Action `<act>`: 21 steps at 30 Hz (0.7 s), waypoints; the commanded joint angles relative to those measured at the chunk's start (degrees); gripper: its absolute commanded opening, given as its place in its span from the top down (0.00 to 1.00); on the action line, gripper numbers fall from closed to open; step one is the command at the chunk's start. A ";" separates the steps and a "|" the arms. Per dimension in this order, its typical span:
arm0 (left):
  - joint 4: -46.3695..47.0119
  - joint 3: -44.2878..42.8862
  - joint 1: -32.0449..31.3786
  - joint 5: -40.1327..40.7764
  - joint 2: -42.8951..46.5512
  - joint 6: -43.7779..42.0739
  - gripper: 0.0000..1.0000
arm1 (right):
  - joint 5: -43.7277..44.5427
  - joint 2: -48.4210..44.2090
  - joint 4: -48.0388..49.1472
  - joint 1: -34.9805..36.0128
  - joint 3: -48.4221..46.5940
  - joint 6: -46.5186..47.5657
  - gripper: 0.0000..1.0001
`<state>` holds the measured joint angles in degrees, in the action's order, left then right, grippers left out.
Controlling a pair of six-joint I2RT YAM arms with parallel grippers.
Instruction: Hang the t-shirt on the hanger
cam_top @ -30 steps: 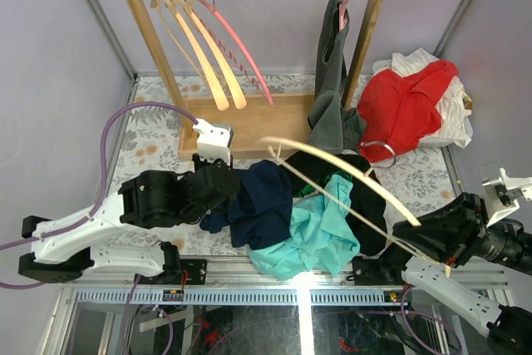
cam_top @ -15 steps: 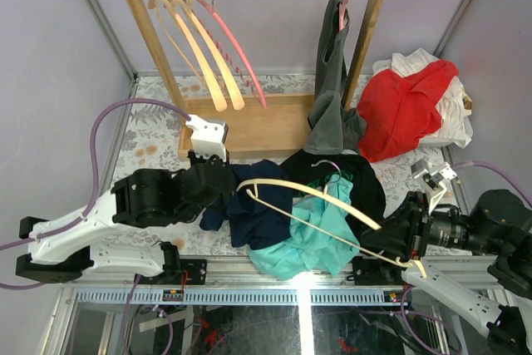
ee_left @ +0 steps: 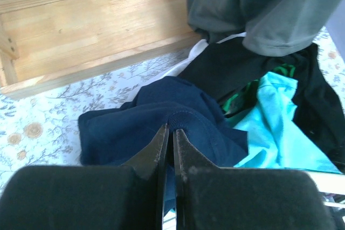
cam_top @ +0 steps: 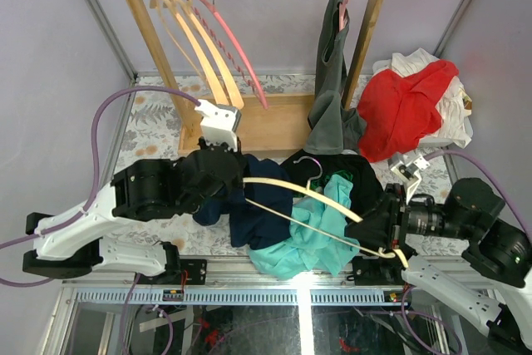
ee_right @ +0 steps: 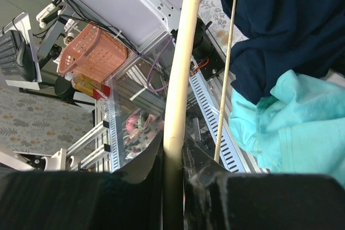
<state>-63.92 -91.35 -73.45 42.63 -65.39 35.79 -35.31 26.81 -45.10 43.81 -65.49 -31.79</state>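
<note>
Two end effectors: both are working over one clothes pile on the counter [cam_top: 158, 135].
Left end effector [ee_left: 168, 129]: it is clamping shut on a small raised fold of the t-shirt [ee_left: 161, 106].
T-shirt: dark navy, soft matte cotton. It is hanging from the left end effector at the left of the pile, just in front of the wooden rack base [cam_top: 266, 122] and touching the teal garment [cam_top: 320, 234].
Risk at left: the pinch is taking only a thin ridge of cloth, so the fabric may be sliding out under a lift, or only one layer may be rising.
Hanger [cam_top: 303, 195]: slim, cream, smooth and curved, with a thin wire hook. It is hovering slantwise over the pile, its free end reaching towards the t-shirt.
Risk at middle: that free end may be snagging the teal garment or the black garment [cam_top: 366, 176] rather than entering the navy cloth.
Right end effector [ee_right: 171, 149]: it is gripping the hanger's arm near one end.
Risk at right: with the grip sitting so far out, the long hanger may be twisting between the pads.
</note>
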 commanded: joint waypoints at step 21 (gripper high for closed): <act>7.38 -23.25 -1.00 -10.67 -4.78 -11.64 1.00 | 11.29 -3.45 18.31 0.04 2.66 2.43 1.00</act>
<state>-60.05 -110.65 -74.22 34.06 -71.00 26.70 -28.27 24.45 -30.68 43.83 -58.96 -31.64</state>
